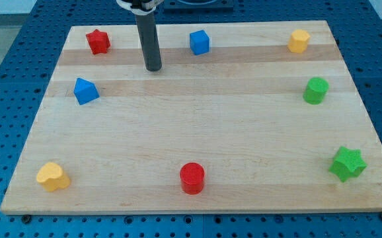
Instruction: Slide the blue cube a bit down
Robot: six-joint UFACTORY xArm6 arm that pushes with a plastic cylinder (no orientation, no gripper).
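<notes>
The blue cube [199,41] sits near the view's top edge of the wooden board [197,125], a little right of centre-left. My tip [153,68] rests on the board to the left of the blue cube and slightly below it, a short gap apart, not touching. A second blue block [85,90], wedge-like in shape, lies further left and lower than my tip.
A red star [98,41] is at top left, a yellow block [299,40] at top right, a green cylinder [316,90] at right, a green star [347,164] at bottom right, a red cylinder [192,178] at bottom centre, a yellow heart [52,176] at bottom left.
</notes>
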